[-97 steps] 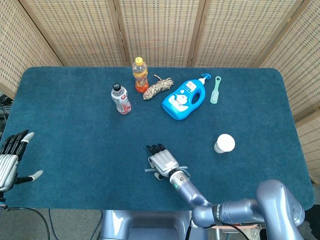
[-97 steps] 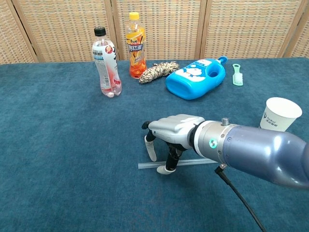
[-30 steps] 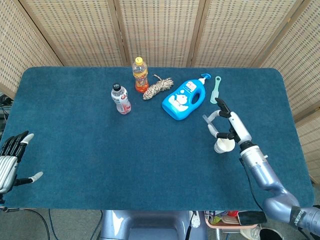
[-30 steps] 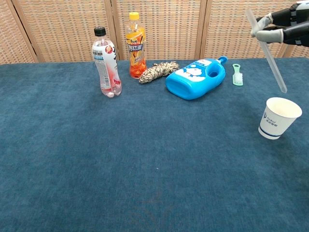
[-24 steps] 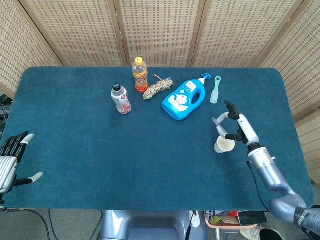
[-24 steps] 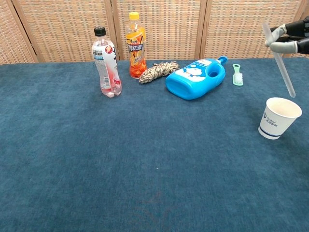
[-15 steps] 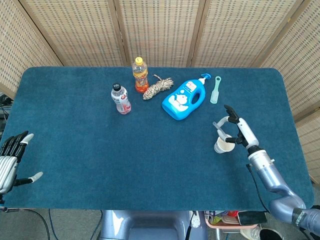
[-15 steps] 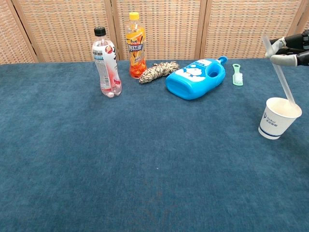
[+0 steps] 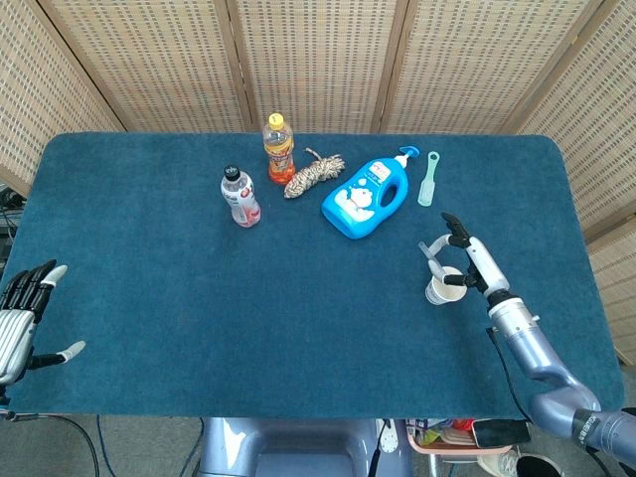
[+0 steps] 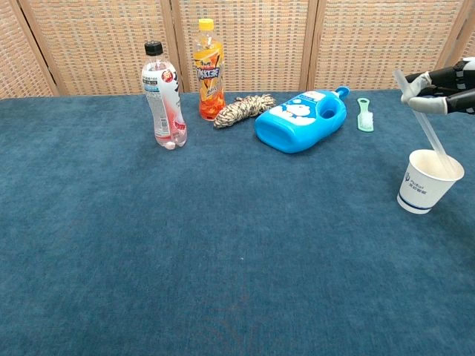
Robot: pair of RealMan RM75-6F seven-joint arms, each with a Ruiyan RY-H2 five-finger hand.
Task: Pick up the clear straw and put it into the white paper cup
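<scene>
Right hand (image 10: 444, 93) above the white paper cup (image 10: 428, 181), pinching the clear straw (image 10: 424, 127) near its upper end between thumb and a finger. The straw tilts — top toward the robot's left, lower end past the rim and inside the cup. Whether the tip touches the cup's bottom cannot be told. In the head view the same right hand (image 9: 469, 261) sits just beside the cup (image 9: 444, 286) on its outer side, with the straw (image 9: 434, 260) slanting down into the cup's mouth and the grey forearm running off toward the lower right corner.

Left hand (image 9: 20, 320) at the near left edge of the table (image 9: 149, 298), well apart from everything else — fingers spread and holding nothing; it does not show in the chest view.

Background objects, all on the far half of the blue cloth: a clear bottle with a black cap (image 10: 162, 96), upright; an orange drink bottle (image 10: 208, 70), upright, beside it; a coil of rope (image 10: 242, 110) touching or nearly touching the orange bottle's base; a blue detergent jug (image 10: 300, 120) lying on its side; a pale green brush (image 10: 363, 115) lying flat just beyond the jug's spout. A woven screen (image 10: 260, 37) stands behind the table.
</scene>
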